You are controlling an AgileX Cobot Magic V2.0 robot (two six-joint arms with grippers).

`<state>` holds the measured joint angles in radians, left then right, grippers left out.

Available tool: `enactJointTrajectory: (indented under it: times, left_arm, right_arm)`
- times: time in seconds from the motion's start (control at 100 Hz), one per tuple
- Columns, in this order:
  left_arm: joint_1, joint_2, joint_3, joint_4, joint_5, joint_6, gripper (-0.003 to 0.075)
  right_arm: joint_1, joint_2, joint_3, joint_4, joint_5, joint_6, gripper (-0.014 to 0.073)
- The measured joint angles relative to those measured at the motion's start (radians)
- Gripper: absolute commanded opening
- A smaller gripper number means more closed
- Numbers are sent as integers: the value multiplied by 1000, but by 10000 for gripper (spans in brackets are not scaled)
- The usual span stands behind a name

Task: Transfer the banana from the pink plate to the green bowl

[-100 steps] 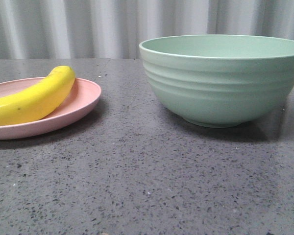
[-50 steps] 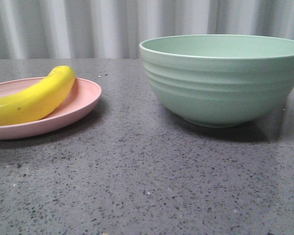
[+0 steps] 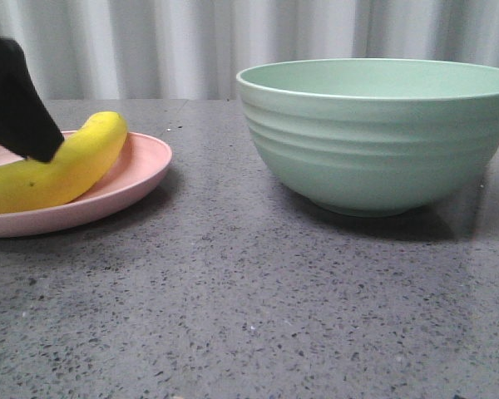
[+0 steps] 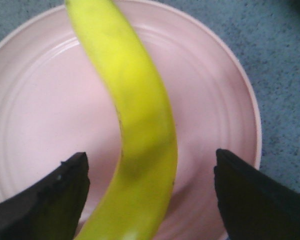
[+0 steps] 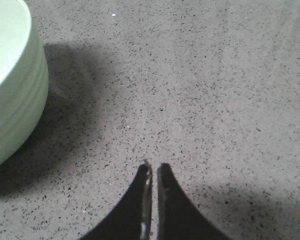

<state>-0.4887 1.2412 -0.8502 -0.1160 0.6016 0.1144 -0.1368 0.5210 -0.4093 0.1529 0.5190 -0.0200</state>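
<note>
Between the left hand's (image 4: 149, 192) wide-spread fingers lies one banana (image 4: 135, 120) on one pink plate (image 4: 40, 110); the right hand (image 5: 153, 175), pinched together, hovers beside one green bowl (image 5: 10, 90).

Dark grey speckled stone-look tabletop (image 3: 258, 307), slightly glossy, soft shadows across it. Behind, pale grey-white pleated curtain (image 3: 175, 46) hanging in vertical folds along far edge. Even, diffuse light.
</note>
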Motion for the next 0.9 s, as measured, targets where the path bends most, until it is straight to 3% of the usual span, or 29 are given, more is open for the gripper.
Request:
enactJointTrajectory:
  times: [0.35, 0.44, 0.71, 0.9]
  left_arm:
    - [0, 112, -7, 6, 8, 2, 459]
    - [0, 116, -9, 8, -9, 2, 377]
    - [0, 118, -10, 10, -71, 2, -11]
    - [0, 118, -10, 10, -90, 2, -20]
  right_arm:
    - [6, 2, 0, 2, 0, 0, -64]
    - [6, 2, 0, 2, 0, 0, -64]
    - [6, 2, 0, 2, -12, 0, -64]
    - [6, 2, 0, 2, -40, 0, -64]
